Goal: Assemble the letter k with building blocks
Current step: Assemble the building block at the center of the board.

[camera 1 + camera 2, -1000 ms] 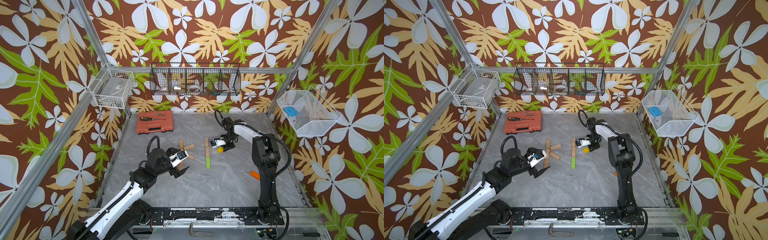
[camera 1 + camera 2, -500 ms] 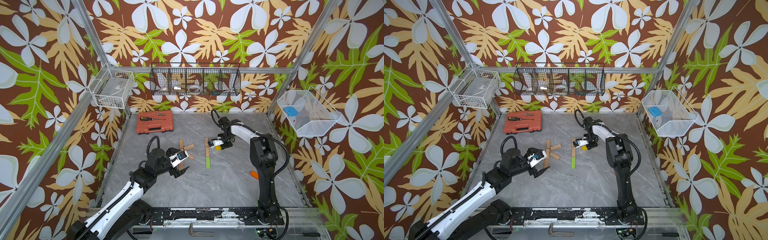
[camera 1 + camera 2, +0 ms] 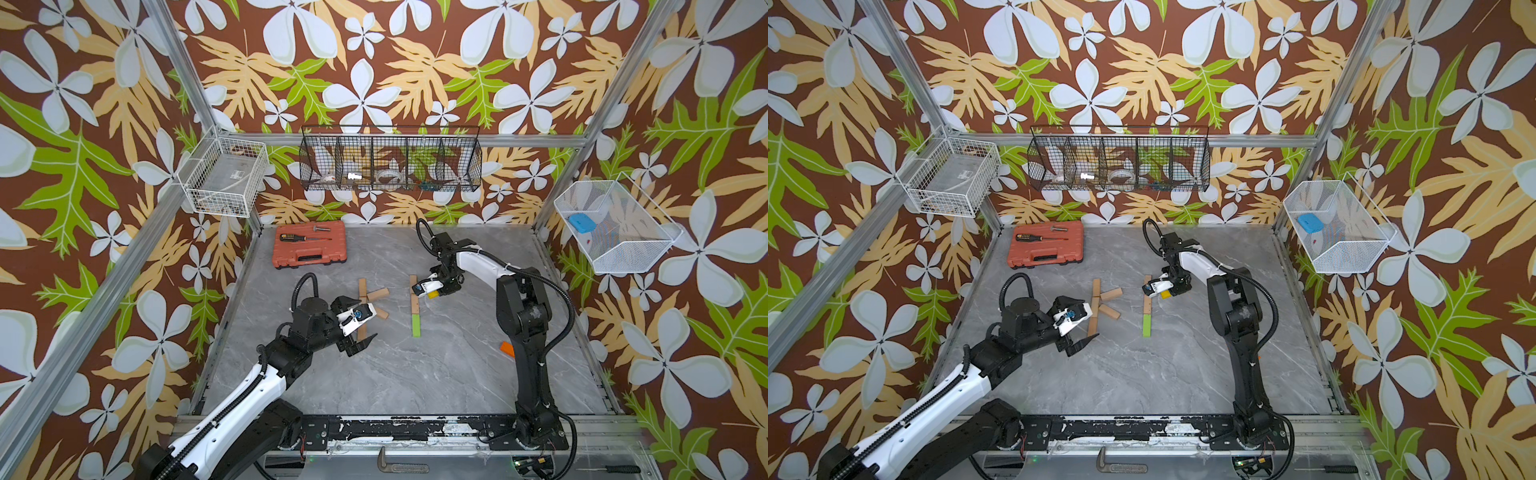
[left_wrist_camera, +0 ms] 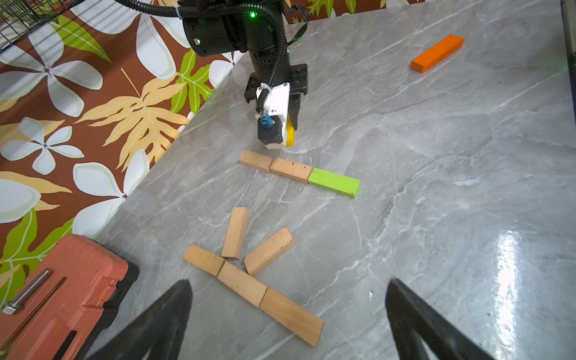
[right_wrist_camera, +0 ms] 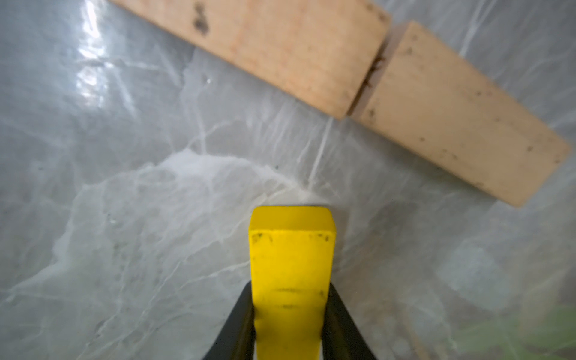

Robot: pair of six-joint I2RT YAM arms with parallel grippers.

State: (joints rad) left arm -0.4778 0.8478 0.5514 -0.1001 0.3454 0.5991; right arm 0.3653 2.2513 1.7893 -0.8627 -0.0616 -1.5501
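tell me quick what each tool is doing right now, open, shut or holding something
left tool: open, holding nothing
right tool: closed on the yellow block

**Leafy walls, marble worktop**

Your grey marbled worktop (image 3: 457, 374) sits boxed in by brown floral wallpaper (image 3: 374, 62). A black wire basket (image 3: 390, 164) hangs at 12 o'clock, a white wire basket (image 3: 224, 178) at 10 o'clock and a white mesh bin (image 3: 615, 232) at 2 o'clock.

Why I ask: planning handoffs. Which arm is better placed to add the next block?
Right: the right gripper is shut on the yellow block beside the green-ended row; the left gripper hangs open, empty.
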